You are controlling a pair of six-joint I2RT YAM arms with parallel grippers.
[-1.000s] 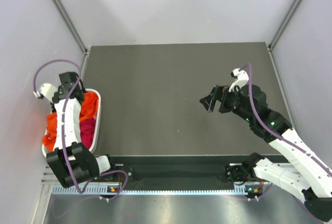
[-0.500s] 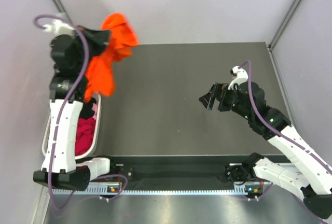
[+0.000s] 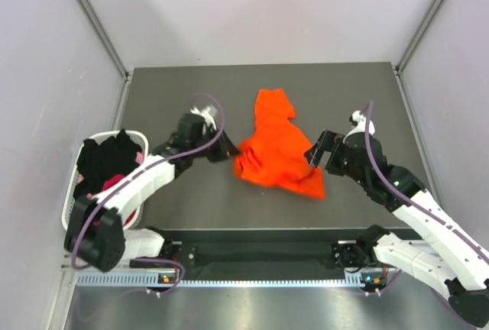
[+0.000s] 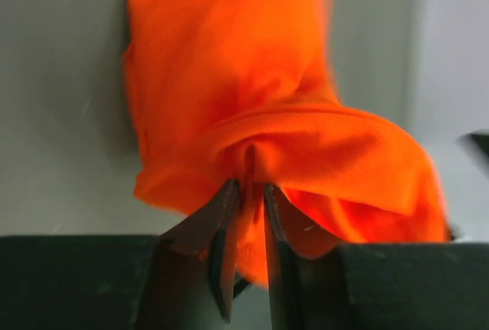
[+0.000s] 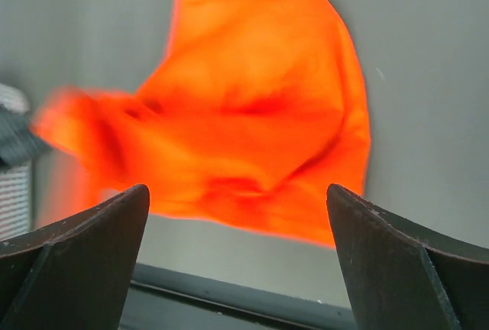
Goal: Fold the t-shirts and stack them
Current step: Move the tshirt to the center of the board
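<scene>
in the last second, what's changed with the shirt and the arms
The left fingers lifted the bright orange cloth t-shirt out of the white laundry basket, swung it high, then laid it on the dark table. They are now opening at its edge. The right fingers stayed open, roughly in place.

This is a robot laboratory cell: a dark table closed in by plain pale walls and metal posts, with two white arms bolted on a rail at its near edge.
</scene>
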